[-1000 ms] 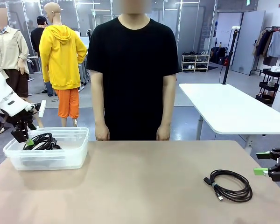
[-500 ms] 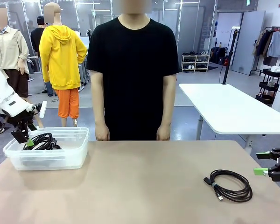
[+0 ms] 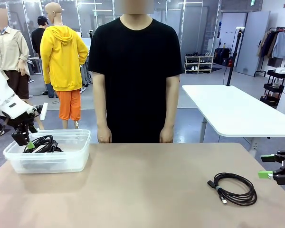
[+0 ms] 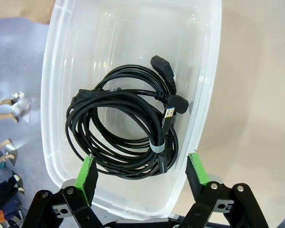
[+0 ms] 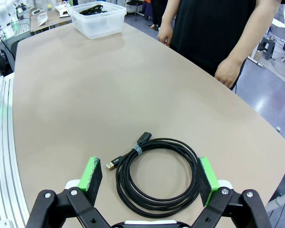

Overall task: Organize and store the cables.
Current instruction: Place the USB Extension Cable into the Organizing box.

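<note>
The right gripper [image 5: 149, 176], released, faces the loose cable [image 5: 161, 142], which lies coiled on the bench [image 3: 142, 190] well apart from the bin [image 3: 47, 161]. Other cables [image 4: 118, 99] lie in the bin, under the released left gripper [image 4: 142, 171]. Pinching a single loop could unravel the coil.

Bkgd: white table [image 3: 232, 111] R; shoe rack [image 3: 198, 64], clothes rail [image 3: 278, 45]; grey floor [image 3: 190, 97]
</note>
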Controlling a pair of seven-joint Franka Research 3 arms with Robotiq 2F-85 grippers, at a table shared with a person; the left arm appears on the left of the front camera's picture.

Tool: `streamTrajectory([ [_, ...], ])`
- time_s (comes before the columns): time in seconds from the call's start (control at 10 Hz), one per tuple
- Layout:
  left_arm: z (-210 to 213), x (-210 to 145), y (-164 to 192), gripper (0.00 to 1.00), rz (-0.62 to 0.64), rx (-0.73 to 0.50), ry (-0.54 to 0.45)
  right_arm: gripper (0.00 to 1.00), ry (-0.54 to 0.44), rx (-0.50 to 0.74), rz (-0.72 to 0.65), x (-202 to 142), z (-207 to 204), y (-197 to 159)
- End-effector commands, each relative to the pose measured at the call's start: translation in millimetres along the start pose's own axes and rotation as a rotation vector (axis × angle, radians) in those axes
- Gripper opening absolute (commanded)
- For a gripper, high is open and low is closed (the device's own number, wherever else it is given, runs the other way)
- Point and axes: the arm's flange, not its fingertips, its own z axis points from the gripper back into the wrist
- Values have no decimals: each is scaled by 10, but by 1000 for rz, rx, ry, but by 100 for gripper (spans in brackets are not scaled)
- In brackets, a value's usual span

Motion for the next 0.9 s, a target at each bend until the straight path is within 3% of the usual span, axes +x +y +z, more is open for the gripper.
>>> streamTrajectory([
  [0.0, 247, -28, 11, 94, 103, 13, -31, 100, -2, -12, -24, 21, -7, 5],
  [0.3, 1052, -374, -326, 94, 245, -20, -231, 100, -2, -12, -24, 21, -7, 5],
  [0.4, 1220, -573, -553, 94, 140, -36, -313, 100, -2, -12, -24, 21, -7, 5],
  [0.6, 1352, -1054, -830, 94, 149, 58, -458, 100, -2, -12, -24, 21, -7, 5],
  [0.8, 1398, -1556, -1140, 96, 53, 66, -609, 100, -2, -12, -24, 21, -7, 5],
])
